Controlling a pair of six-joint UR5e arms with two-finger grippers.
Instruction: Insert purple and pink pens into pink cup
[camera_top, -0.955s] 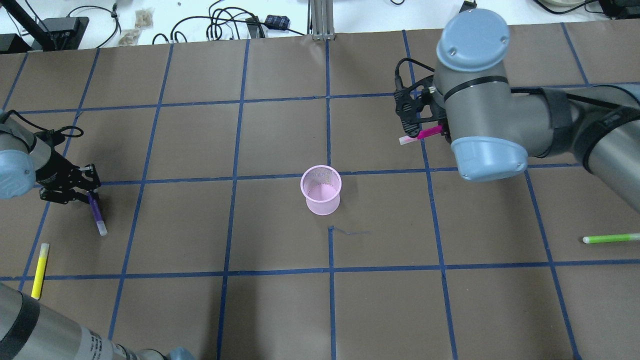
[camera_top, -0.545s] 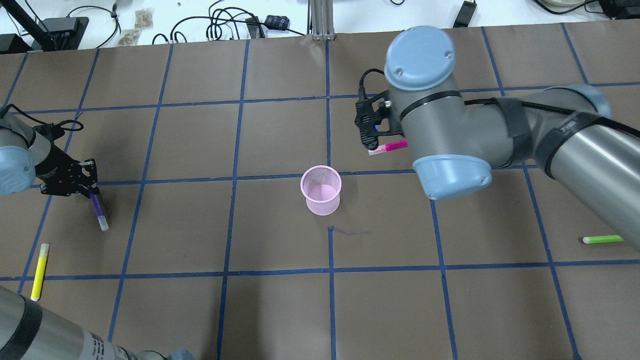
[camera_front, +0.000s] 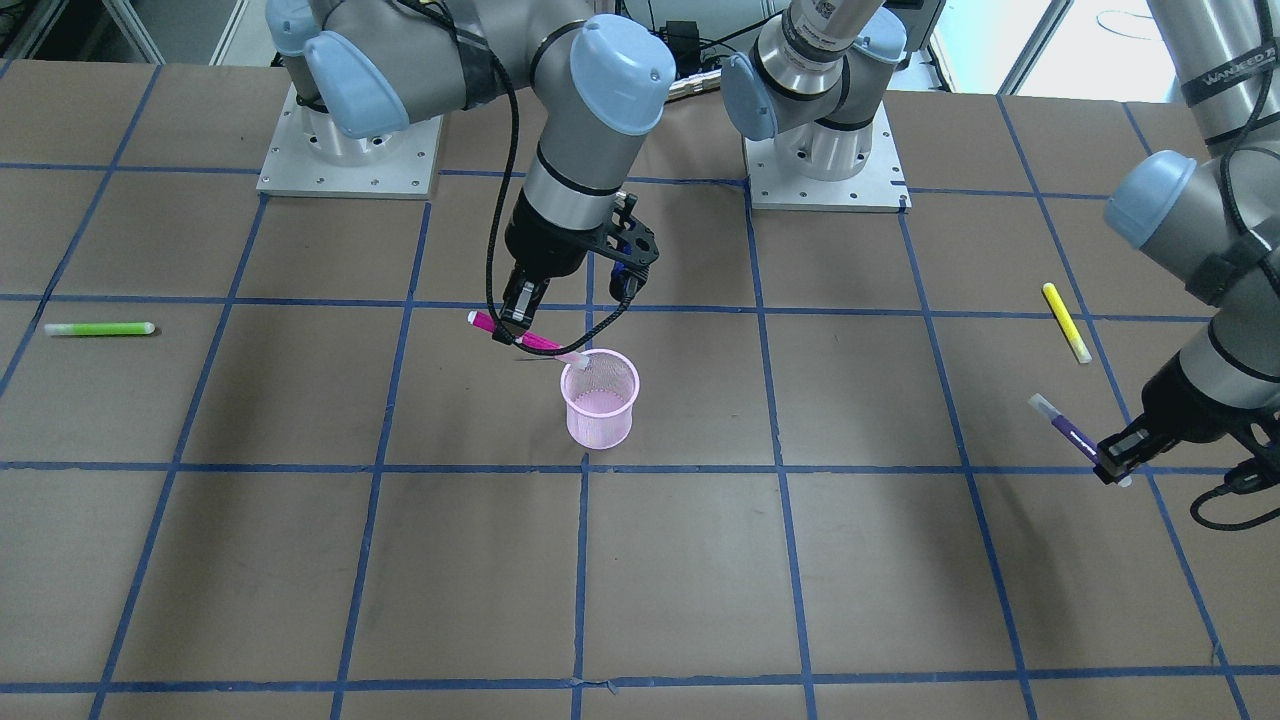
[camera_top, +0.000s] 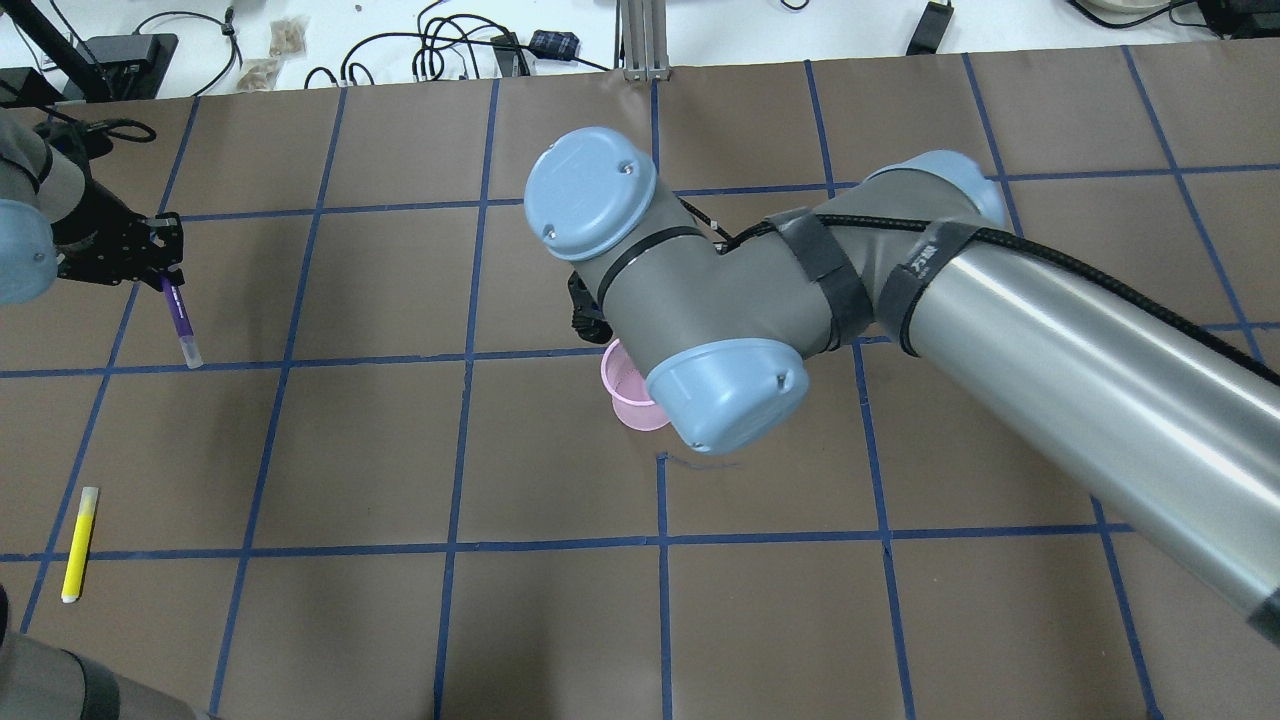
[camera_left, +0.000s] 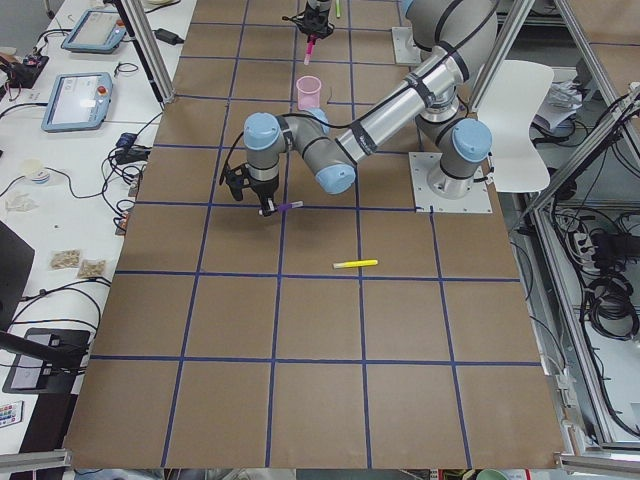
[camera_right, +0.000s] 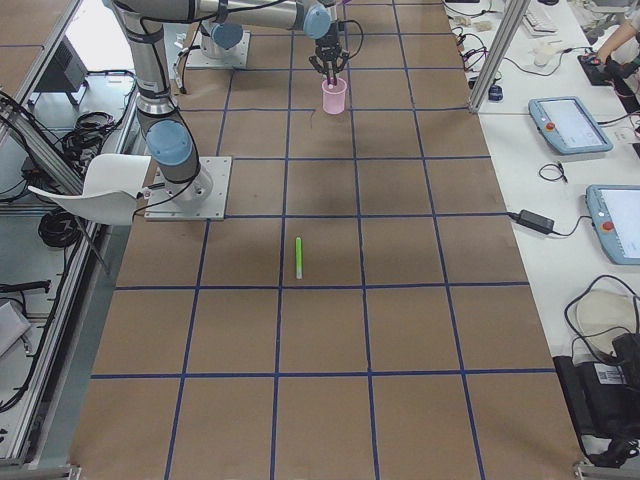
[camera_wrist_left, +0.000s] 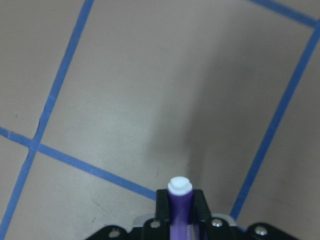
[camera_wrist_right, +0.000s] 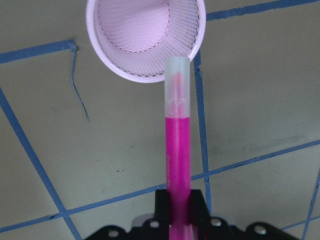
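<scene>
The pink mesh cup (camera_front: 600, 402) stands upright mid-table; in the overhead view (camera_top: 622, 385) the right arm covers most of it. My right gripper (camera_front: 512, 325) is shut on the pink pen (camera_front: 525, 340) and holds it tilted in the air just beside the cup. In the right wrist view the pen (camera_wrist_right: 177, 145) points at the cup (camera_wrist_right: 145, 35), its clear cap over the near rim. My left gripper (camera_top: 160, 275) is shut on the purple pen (camera_top: 180, 318) and holds it above the table far to the cup's left. The left wrist view shows the pen (camera_wrist_left: 180, 202) between the fingers.
A yellow pen (camera_top: 80, 543) lies on the table near the left arm. A green pen (camera_front: 98, 328) lies far out on the right arm's side. The table is brown paper with a blue tape grid. Cables and devices lie beyond the far edge.
The right arm has swung left with the pink pen, from well right of the cup to right beside it. The left gripper has carried the purple pen farther from the robot.
</scene>
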